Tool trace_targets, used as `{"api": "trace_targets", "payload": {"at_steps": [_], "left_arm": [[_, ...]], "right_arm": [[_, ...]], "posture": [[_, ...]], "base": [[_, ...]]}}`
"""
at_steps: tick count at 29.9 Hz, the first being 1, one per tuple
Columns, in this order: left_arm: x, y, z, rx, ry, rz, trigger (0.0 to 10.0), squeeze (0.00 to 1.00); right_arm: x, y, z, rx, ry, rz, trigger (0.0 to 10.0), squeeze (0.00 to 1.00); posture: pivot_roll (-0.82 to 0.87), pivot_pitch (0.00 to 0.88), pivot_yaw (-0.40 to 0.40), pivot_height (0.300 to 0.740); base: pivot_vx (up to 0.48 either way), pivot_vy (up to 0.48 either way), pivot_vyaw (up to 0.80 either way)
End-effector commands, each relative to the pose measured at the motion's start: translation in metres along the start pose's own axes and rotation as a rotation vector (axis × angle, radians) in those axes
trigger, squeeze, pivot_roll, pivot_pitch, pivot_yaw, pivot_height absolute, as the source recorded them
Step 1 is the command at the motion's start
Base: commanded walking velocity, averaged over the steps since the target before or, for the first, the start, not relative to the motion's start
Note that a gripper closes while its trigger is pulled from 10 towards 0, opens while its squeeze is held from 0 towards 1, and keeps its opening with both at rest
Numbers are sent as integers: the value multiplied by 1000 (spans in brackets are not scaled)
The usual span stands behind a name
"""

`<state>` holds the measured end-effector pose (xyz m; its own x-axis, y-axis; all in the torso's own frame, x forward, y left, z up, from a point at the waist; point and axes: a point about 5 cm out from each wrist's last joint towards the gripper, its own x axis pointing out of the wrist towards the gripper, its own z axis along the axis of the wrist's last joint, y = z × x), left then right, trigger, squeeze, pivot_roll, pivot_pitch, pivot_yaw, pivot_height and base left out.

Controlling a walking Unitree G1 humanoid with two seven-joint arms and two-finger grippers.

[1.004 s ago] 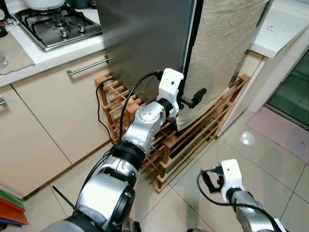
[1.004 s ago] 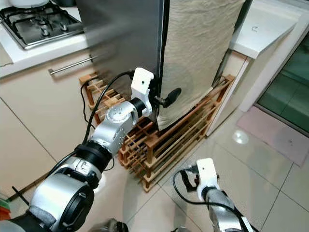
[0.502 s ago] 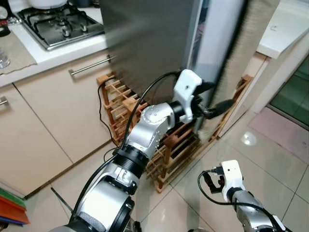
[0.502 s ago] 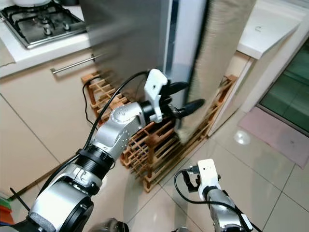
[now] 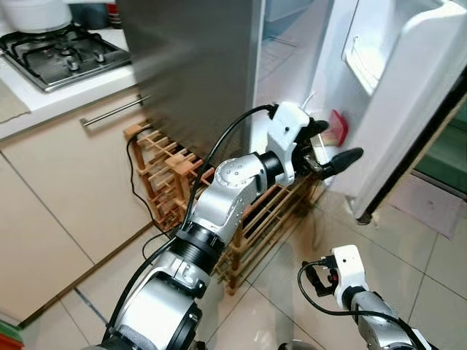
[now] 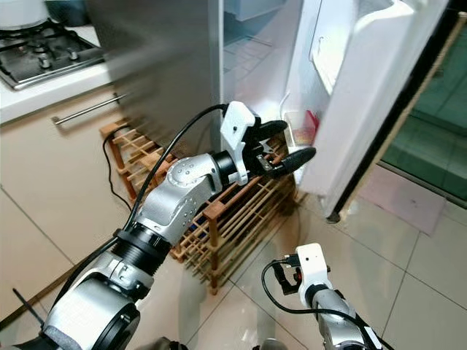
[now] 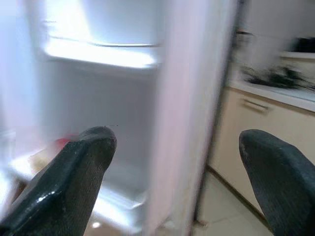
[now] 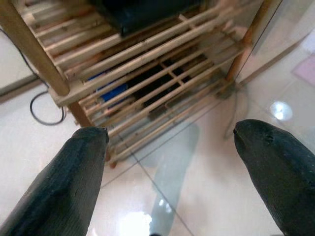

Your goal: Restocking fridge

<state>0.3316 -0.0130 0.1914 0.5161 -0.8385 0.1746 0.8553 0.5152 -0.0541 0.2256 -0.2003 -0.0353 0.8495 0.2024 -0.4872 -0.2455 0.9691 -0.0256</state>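
Shiny floor tiles (image 5: 430,255) lie under the big silver fridge (image 5: 197,65); its white door (image 5: 408,95) stands open, the left gripper (image 5: 332,146) is spread and empty, and no food is loaded yet.

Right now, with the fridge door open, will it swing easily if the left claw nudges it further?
Probably: the fridge door hangs free, untouched by the open left claw. Its shelf holds a red item, so expect modest added weight and possible rattling.

fridge door (image 5: 408,95) cropped, shelf items (image 7: 54,147) blurred

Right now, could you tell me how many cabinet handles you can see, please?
2: a metal bar handle on the cabinet front below the stove, left of the fridge, and another on a cabinet beyond the fridge door. Others may lie outside the view.
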Motion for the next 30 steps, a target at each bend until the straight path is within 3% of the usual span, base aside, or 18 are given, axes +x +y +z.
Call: {"api": "trace_targets", "payload": {"at_steps": [1, 8, 10, 11, 12, 15, 17, 26, 30], "left_arm": [[-11, 12, -13, -1, 22, 130, 10000, 0], [-39, 34, -33, 48, 84, 310, 10000, 0], [-51, 43, -37, 75, 96, 389, 10000, 0], [-51, 43, -37, 75, 96, 389, 10000, 0], [-57, 48, -37, 84, 91, 436, 10000, 0], [-63, 54, -36, 96, 83, 488, 10000, 0], [-72, 62, -36, 116, 82, 541, 10000, 0], [-91, 70, -43, 166, 120, 611, 10000, 0], [-111, 74, -57, 183, 188, 673, 10000, 0]], "right_arm": [[-1, -3, 1, -12, -26, -13, 10000, 0], [-3, -5, 6, -15, -101, -52, 10000, 0], [16, 2, 46, -29, -212, -67, 10000, 0], [16, 2, 46, -29, -212, -67, 10000, 0], [23, 5, 71, -38, -283, -77, 10000, 0], [23, 5, 83, -45, -336, -89, 10000, 0], [23, 1, 96, -48, -387, -112, 10000, 0], [23, -23, 119, -66, -429, -226, 10000, 0], [18, -41, 132, -67, -463, -321, 10000, 0]], "posture": [[-82, 0, 5, 730], [-76, 0, 2, 730], [-75, 0, 2, 730], [-75, 0, 2, 730], [-75, 0, 2, 730], [-74, 0, 3, 730], [-75, 0, 3, 730], [-69, 0, 2, 730], [-71, 0, 4, 730]], "base": [[0, 0, 0], [0, 0, 0], [0, 0, 0], [0, 0, 0], [0, 0, 0], [0, 0, 0], [0, 0, 0], [0, 0, 0], [0, 0, 0]]}}
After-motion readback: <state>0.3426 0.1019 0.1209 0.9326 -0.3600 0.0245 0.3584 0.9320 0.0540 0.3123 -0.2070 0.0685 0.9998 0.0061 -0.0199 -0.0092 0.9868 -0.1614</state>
